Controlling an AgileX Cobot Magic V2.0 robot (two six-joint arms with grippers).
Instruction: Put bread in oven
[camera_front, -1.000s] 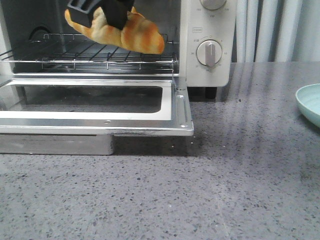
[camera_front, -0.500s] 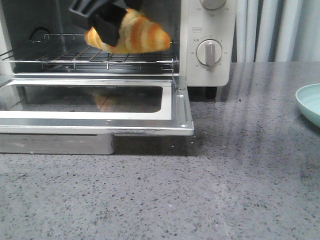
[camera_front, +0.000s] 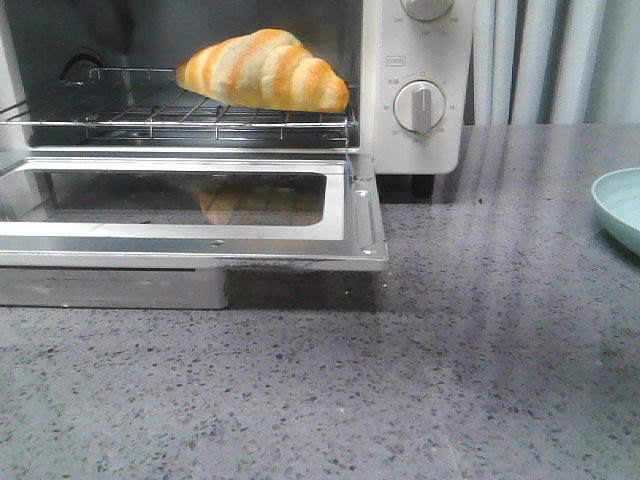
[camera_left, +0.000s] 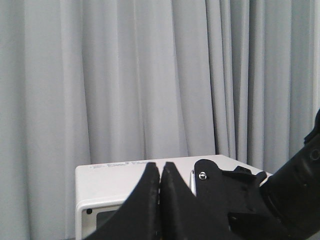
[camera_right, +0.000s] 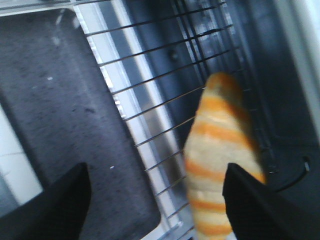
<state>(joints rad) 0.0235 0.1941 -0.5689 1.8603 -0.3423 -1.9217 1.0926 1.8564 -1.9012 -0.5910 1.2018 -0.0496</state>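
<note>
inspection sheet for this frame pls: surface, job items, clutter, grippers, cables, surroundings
Surface: grey speckled countertop, bare in front of the oven.
Job's things: bread lies on the wire rack inside the oven; door down and open.
Clutter: pale blue bowl at the countertop's right edge.
Grippers: left gripper shut, empty, back in front of the oven; right gripper open, above the bread, not touching.
Cables: nothing seen.
Surroundings: grey curtain behind.

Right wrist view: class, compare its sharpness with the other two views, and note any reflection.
Right wrist view: motion-blurred, the bread and wire rack smeared. Front view: sharp, with the bread's reflection in the oven door glass. Left wrist view: sharp, evenly lit curtain.
</note>
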